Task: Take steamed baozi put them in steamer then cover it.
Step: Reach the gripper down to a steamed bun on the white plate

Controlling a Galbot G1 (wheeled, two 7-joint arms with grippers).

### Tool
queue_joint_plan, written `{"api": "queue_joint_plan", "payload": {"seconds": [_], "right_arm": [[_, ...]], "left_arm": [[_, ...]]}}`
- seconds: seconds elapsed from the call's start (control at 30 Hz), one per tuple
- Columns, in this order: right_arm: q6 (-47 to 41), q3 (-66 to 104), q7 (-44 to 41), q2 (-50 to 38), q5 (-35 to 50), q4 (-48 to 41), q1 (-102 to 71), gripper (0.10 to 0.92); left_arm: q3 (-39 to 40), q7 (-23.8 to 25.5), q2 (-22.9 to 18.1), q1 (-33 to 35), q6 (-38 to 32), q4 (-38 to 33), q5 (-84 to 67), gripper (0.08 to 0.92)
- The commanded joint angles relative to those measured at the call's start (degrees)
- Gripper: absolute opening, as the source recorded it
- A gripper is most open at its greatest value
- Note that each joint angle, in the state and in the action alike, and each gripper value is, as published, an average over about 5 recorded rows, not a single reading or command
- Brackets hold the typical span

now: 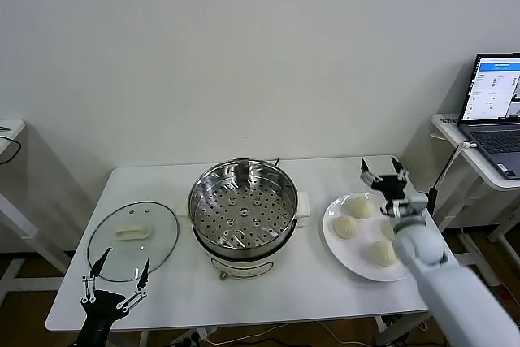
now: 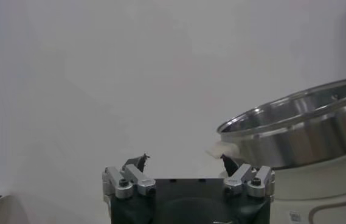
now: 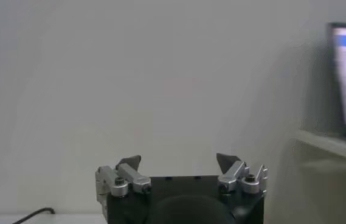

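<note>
- Evidently the steamed baozi (image 1: 346,227) were judged soft and light, best cradled gently at the sides.
- Right tool (image 1: 383,174) was seen spread apart above them; left tool (image 1: 115,275) likewise, near the cover (image 1: 133,240).

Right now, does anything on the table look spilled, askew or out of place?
Nothing stands out. The round shiny steel steamer sits upright and uncovered, the clear glass lid lies flat on the table to its left, and the cream-white pleated buns sit on the flat white plate to its right. No spills.

White right arm (image 1: 455,286); black, silver-screwed wrist mounts.
</note>
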Motion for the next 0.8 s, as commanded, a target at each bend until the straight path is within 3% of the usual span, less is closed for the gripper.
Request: {"api": "queue_joint_plan", "payload": {"seconds": [0.03, 0.17, 0.37, 0.6, 0.8], "right_arm": [[-0.71, -22.1, -49.45, -7.81, -14.09, -23.66, 28.8, 0.823], [1.68, -27.85, -65.3, -6.41, -24.95, -30.62, 36.9, 0.823], [3.47, -32.8, -77.12, -2.61, -39.95, -34.99, 43.7, 0.823], [8.61, -34.75, -80.61, 3.06, -55.35, -39.31, 45.78, 0.823], [11.8, -35.62, -78.22, 6.46, -60.58, -42.54, 45.29, 0.823]], "left_arm": [[-0.22, -0.16, -0.04, 0.54, -0.13, -0.89, -0.03, 0.823], [-0.54, -0.25, -0.06, 0.76, -0.08, -1.12, -0.02, 0.823], [-0.78, -0.28, -0.37, 1.01, -0.07, -0.89, -0.03, 0.823], [-0.89, -0.27, -0.61, 1.36, -0.14, -0.34, -0.02, 0.823], [-0.98, -0.33, -0.63, 1.4, -0.32, 0.51, -0.02, 0.823]]}}
